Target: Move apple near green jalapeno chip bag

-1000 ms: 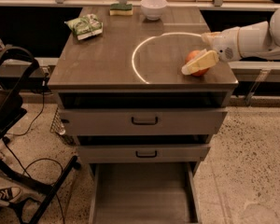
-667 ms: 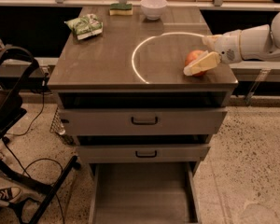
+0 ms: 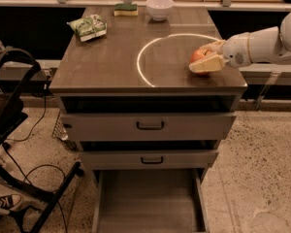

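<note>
The red-orange apple (image 3: 198,56) sits at the right side of the wooden tabletop (image 3: 111,62), just inside the bright ring of light. My gripper (image 3: 206,57) reaches in from the right. Its cream fingers (image 3: 207,65) stand on both sides of the apple and are closing on it, low over the tabletop. The green jalapeno chip bag (image 3: 88,26) lies flat at the far left of the tabletop, well away from the apple.
A white bowl (image 3: 159,8) and a green-topped yellow sponge (image 3: 125,9) stand at the back edge. Below the top are two shut drawers and an open bottom drawer (image 3: 148,203). A black chair frame and cables (image 3: 19,144) stand at the left.
The gripper has shifted slightly down around the apple. More of the apple shows now between the fingers. The chip bag has not moved.
</note>
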Controlling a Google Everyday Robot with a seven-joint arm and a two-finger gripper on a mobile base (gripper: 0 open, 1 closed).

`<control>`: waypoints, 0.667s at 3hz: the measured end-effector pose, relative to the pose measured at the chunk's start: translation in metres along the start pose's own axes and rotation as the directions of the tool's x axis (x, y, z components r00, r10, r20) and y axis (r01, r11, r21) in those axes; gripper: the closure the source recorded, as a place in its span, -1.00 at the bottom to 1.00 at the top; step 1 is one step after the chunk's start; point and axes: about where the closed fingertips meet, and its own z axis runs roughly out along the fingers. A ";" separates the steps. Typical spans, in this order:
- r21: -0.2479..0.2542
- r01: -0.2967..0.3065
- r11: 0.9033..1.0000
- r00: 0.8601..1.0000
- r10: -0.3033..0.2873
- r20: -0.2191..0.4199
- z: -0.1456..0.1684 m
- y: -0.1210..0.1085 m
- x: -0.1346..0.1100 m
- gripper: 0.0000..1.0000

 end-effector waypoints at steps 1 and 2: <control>-0.008 0.000 1.000 1.000 0.000 0.000 0.005 0.001 0.000 0.59; -0.012 0.000 1.000 1.000 0.000 0.001 0.008 0.002 0.000 0.99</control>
